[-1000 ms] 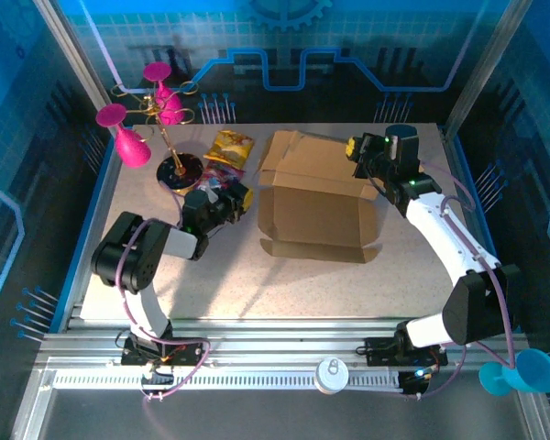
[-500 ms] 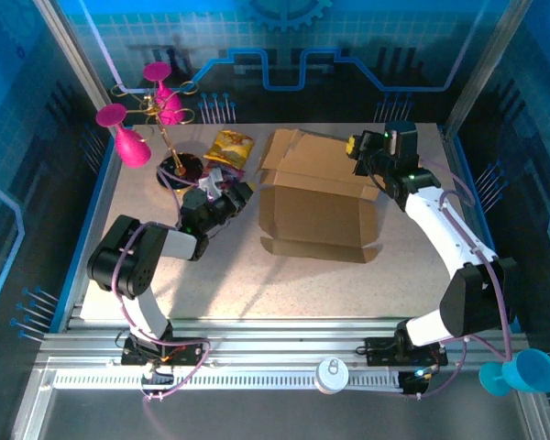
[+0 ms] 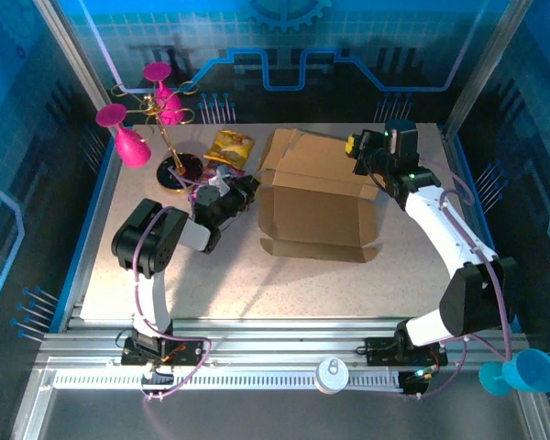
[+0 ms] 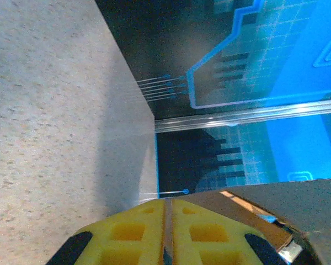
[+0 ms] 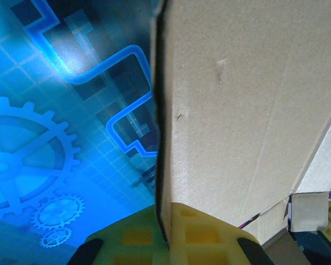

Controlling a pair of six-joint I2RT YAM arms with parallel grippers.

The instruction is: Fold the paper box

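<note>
Plain brown cardboard paper box (image 3: 316,206) sits partly folded between your two grippers, near flap flat on the speckled tabletop (image 3: 211,275). Right gripper (image 3: 356,149) is at the box's far right corner. In the right wrist view its yellow fingers (image 5: 204,237) are clamped on the edge of a cardboard panel. Left gripper (image 3: 246,191) is just beside the box's left wall, with its fingers (image 4: 127,232) slightly apart and nothing visible between them. A crinkled yellow snack packet (image 3: 231,147) lies off the box's far left corner.
</note>
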